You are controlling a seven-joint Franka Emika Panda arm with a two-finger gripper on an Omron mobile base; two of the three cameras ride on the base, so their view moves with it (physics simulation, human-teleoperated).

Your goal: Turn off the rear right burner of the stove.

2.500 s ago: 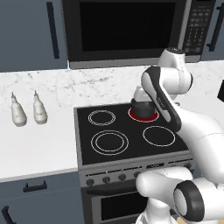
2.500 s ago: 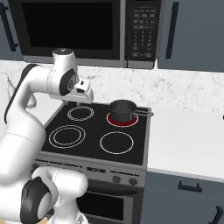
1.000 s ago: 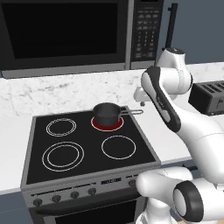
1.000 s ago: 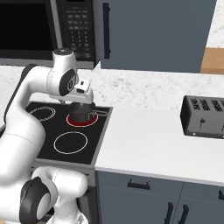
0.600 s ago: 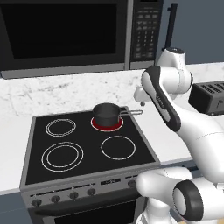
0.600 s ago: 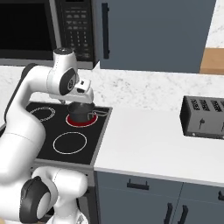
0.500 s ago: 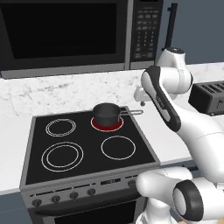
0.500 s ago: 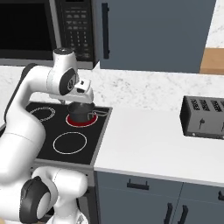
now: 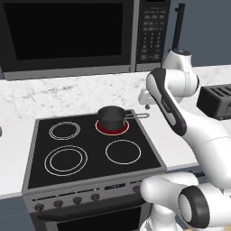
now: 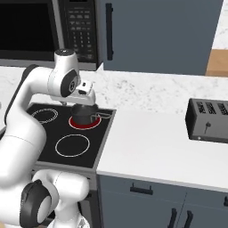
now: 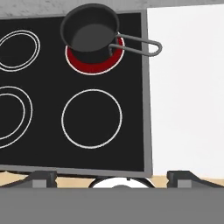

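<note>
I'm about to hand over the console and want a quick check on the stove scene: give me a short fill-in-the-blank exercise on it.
1. The rear right burner glows ____.
2. The small dark saucepan sits on that burner, its handle pointing toward the white ____.
3. The stove top has ____ burner circles in all.
4. On the counter right of the stove stands a dark ____.

Missing words: red; counter; four; toaster
</note>
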